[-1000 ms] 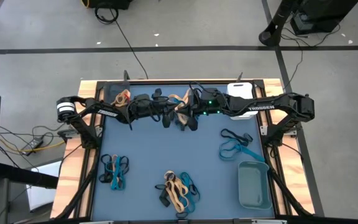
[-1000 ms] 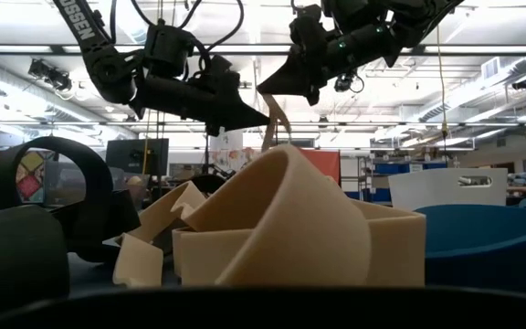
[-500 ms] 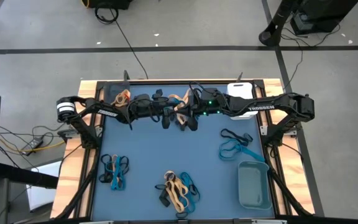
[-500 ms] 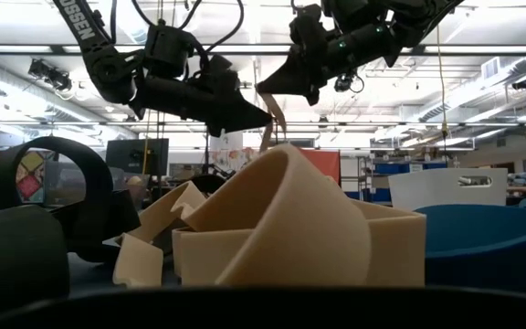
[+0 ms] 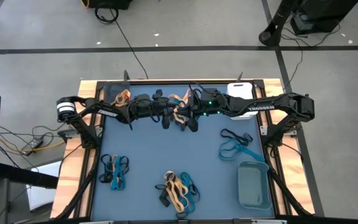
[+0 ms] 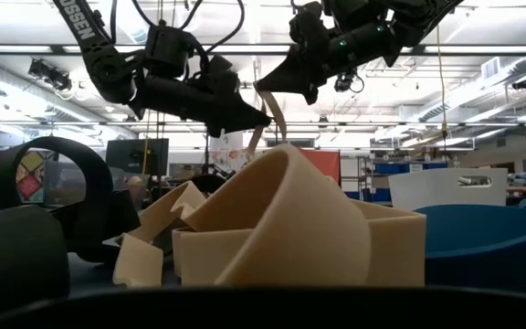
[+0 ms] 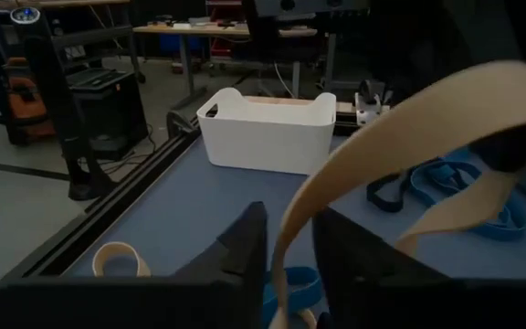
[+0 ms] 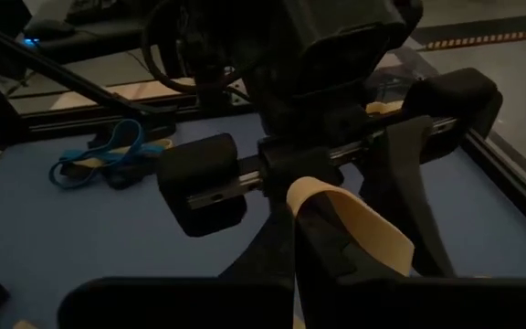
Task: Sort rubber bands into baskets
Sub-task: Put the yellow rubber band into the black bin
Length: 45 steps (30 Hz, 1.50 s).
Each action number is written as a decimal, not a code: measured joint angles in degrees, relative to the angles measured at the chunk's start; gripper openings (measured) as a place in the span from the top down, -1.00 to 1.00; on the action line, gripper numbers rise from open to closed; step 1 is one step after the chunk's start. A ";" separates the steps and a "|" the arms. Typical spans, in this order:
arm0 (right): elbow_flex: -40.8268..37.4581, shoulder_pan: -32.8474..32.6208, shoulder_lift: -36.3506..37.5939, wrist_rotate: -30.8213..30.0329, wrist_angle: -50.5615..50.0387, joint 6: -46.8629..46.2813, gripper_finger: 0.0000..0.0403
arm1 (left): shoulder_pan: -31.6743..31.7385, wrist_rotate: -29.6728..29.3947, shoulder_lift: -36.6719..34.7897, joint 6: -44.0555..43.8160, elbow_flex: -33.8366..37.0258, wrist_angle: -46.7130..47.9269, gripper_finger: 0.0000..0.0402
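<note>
Tan rubber, one wide band (image 6: pixel 265 117), hangs in the air between the two end effectors above the far middle of the blue table (image 5: pixel 166 149). The right end effector (image 6: pixel 272 87) is closed on the band's upper end. The left end effector (image 6: pixel 261 117) meets it tip to tip; its fingers (image 7: pixel 245 239) stand a little apart with the band running down between them, and I cannot tell whether they press it.

This looks like a handover. To do it well, the left fingers should close firmly on the strip before the right ones let go, since the loop is limp and could slip out and fall.

A dark basket (image 5: pixel 118 94) with tan bands sits at the far left corner, just beside the left arm. A white basket (image 5: pixel 240 90) stands at the far right, partly under the right arm. A grey-teal basket (image 5: pixel 254 185) sits near right. Loose piles lie apart: blue and black (image 5: pixel 114 169) near left, mixed tan and blue (image 5: pixel 178 188) near middle, blue and black (image 5: pixel 235 144) to the right. Nothing lies between the end effectors and the dark basket.
</note>
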<state>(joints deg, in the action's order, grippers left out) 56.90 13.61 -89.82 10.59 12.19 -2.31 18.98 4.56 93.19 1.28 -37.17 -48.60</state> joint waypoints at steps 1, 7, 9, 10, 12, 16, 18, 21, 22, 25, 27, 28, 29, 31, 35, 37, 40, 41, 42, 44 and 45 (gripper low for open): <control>0.00 0.03 0.00 0.00 0.02 0.01 0.97 | 0.00 -0.01 0.00 0.00 0.00 0.32 0.73; 0.00 1.09 0.00 -0.91 -0.53 -0.43 0.89 | 0.06 -0.01 -0.16 -0.05 0.00 0.91 0.96; 0.00 1.70 0.00 -3.53 -1.60 -0.52 0.81 | 0.35 -0.01 -0.91 -0.24 0.00 1.87 0.97; 0.00 2.10 0.00 -5.39 -2.42 -0.49 0.76 | 0.53 -0.43 -1.61 -0.47 0.00 2.90 0.97; 0.00 3.05 0.00 -10.11 -4.30 -0.20 0.67 | 0.99 -2.98 -3.84 -1.33 0.00 6.83 0.98; 0.00 5.60 0.00 -19.34 -7.83 1.88 0.48 | 2.20 -9.63 -10.45 -1.47 0.00 18.08 0.98; 0.00 7.39 0.00 -25.03 -9.24 1.22 0.39 | 2.95 -12.79 -14.47 -1.50 -0.02 23.86 0.98; 0.00 11.16 -0.43 -30.08 -11.44 -0.56 0.31 | 4.16 -16.51 -20.61 -1.86 -0.02 32.71 0.98; 0.00 12.55 -0.76 -29.96 -12.47 -1.06 0.29 | 4.54 -17.64 -22.56 -2.00 -0.02 35.18 0.98; 0.00 16.40 -2.19 -26.15 -14.24 -2.77 0.28 | 5.75 -22.61 -28.66 -3.18 -0.02 42.91 0.98; 0.19 18.70 -3.53 -23.12 -15.38 -3.23 0.29 | 6.32 -26.34 -32.44 -3.40 -0.02 47.44 0.99; 0.83 19.70 -4.45 -21.92 -16.45 -3.31 0.29 | 6.62 -28.30 -34.20 -3.62 -0.02 49.92 0.99; 1.73 20.60 -5.55 -21.31 -17.38 -3.29 0.30 | 6.92 -30.44 -35.90 -4.42 -0.02 52.15 0.99; 4.03 22.01 -7.90 -21.02 -19.88 -3.09 0.32 | 7.56 -33.97 -38.99 -6.20 -0.02 56.41 0.99; 10.45 23.81 -13.98 -20.90 -25.42 -1.86 0.34 | 8.90 -37.72 -42.64 -10.08 -0.02 63.48 0.99; 14.18 24.26 -17.20 -20.75 -28.55 -1.28 0.34 | 9.24 -40.32 -43.27 -11.39 -0.02 66.14 0.98; 19.25 24.73 -21.71 -20.00 -32.68 -0.91 0.34 | 9.53 -47.27 -43.45 -13.73 -0.02 70.00 0.98; 20.79 24.84 -23.11 -19.75 -34.18 -0.82 0.34 | 9.57 -49.90 -43.45 -14.61 -0.02 71.59 0.97; 22.20 24.86 -24.32 -19.55 -35.53 -0.66 0.33 | 9.57 -52.42 -43.45 -15.39 -0.02 73.12 0.97; 24.63 24.85 -26.49 -19.27 -38.49 -0.50 0.33 | 9.56 -55.77 -43.45 -17.07 -0.02 75.81 0.97; 25.44 24.83 -27.31 -19.04 -39.22 -0.49 0.32 | 9.57 -56.66 -43.45 -18.01 -0.02 77.11 0.97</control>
<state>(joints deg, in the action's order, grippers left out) 82.35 38.44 -117.13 -8.45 -27.04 -2.80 28.56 -52.10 49.74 -16.73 -37.19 28.51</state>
